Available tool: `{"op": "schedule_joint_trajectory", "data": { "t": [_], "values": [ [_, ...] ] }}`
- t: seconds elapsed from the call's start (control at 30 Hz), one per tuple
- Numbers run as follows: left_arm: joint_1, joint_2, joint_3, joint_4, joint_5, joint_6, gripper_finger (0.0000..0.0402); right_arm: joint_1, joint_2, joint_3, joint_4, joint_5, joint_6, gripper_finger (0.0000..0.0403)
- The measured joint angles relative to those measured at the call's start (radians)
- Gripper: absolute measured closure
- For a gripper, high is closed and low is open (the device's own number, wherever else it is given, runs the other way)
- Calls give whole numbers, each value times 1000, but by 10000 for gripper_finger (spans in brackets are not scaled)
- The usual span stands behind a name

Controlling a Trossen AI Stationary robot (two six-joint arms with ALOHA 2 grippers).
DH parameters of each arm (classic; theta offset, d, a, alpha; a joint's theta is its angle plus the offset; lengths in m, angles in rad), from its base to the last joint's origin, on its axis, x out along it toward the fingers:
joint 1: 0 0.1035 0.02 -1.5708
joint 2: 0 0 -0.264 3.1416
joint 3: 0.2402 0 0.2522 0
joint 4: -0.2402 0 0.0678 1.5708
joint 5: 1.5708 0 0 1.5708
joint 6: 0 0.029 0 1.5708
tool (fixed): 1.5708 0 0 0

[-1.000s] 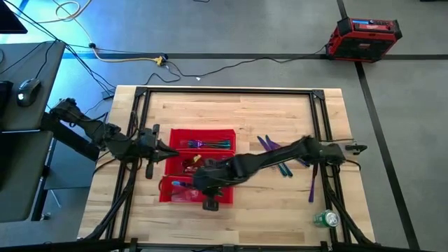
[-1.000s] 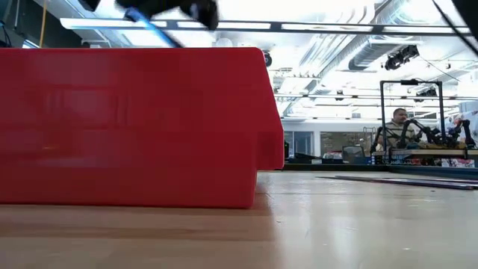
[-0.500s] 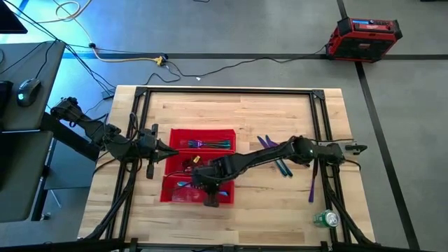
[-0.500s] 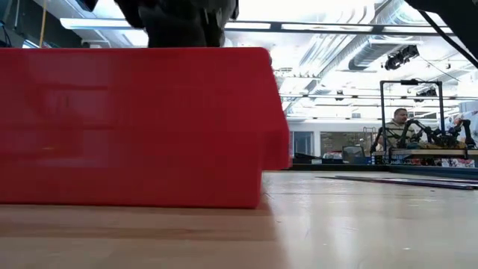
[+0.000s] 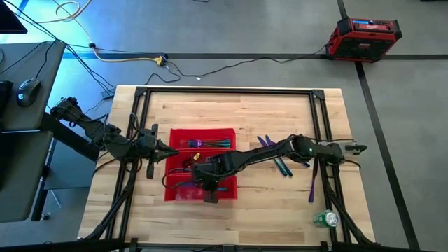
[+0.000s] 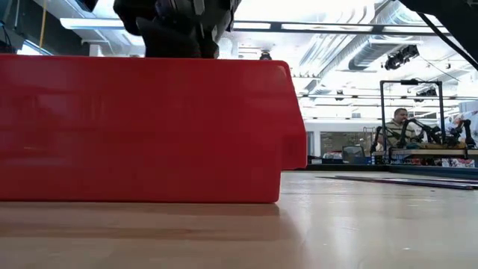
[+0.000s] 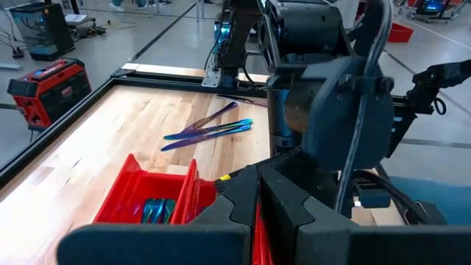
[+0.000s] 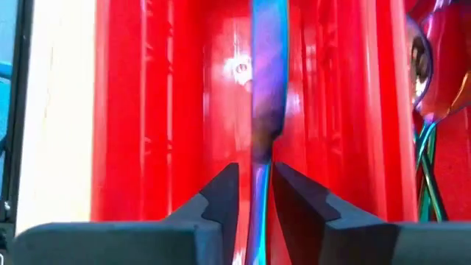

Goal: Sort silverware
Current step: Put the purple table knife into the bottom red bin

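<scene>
1. right gripper [image 5: 210, 189] sits low over the red tray [image 5: 227, 133], lower centre of the high view, in the compartment nearest the bottom of the frame.
2. in the right wrist view a purple-blue knife [image 8: 265, 88] runs lengthwise down that compartment, its handle end between the fingers [image 8: 221, 195]. the jaws stand narrowly apart with a sliver of gap each side; it appears to be the moment of letting go, though whether the pads still touch the piece cannot be told.
3. left gripper [image 5: 159, 148] waits closed and empty at the tray's left edge.
4. remaining silverware [image 5: 280, 157]: several pieces loose on the table [image 5: 280, 112] right of centre, one purple piece [image 5: 312, 187] apart near the right frame rail. sorted pieces lie in the tray's upper compartment [image 5: 210, 143].
5. judgement on doing the step well: open wider before lifting, so the knife is not dragged up; rise straight, clear of the dividers; keep the piece parallel to the compartment walls.
6. risk: the tray looks light and may shift if the gripper nudges a wall.
</scene>
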Motion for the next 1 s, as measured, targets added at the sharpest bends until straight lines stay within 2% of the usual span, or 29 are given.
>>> {"op": "schedule_joint_trajectory", "data": {
  "t": [0.27, 0.37, 0.53, 0.63, 0.8, 0.9, 1.0],
  "values": [
    [0, 0, 0, -1, 2, 0, 402, 9, -41, 0, 1, -8, 11, 290],
    [0, 0, 0, -4, 4, -1, 402, 36, -111, 0, -2, 0, -8, 289],
    [0, 0, 0, -13, 7, -8, 402, 118, -258, 1, -104, -12, 8, 289],
    [0, 0, 0, -21, 8, -18, 402, 181, -324, 1, -222, 71, 59, 289],
    [0, 1, 0, -23, 8, -21, 402, 284, -361, -8, -481, 351, 250, 289],
    [0, 1, 0, -22, 8, -21, 402, 308, -361, -70, -680, 391, 407, 289],
    [0, 1, 0, -22, 9, -25, 402, 311, -411, -252, -641, 367, 475, 289]
  ]
}}
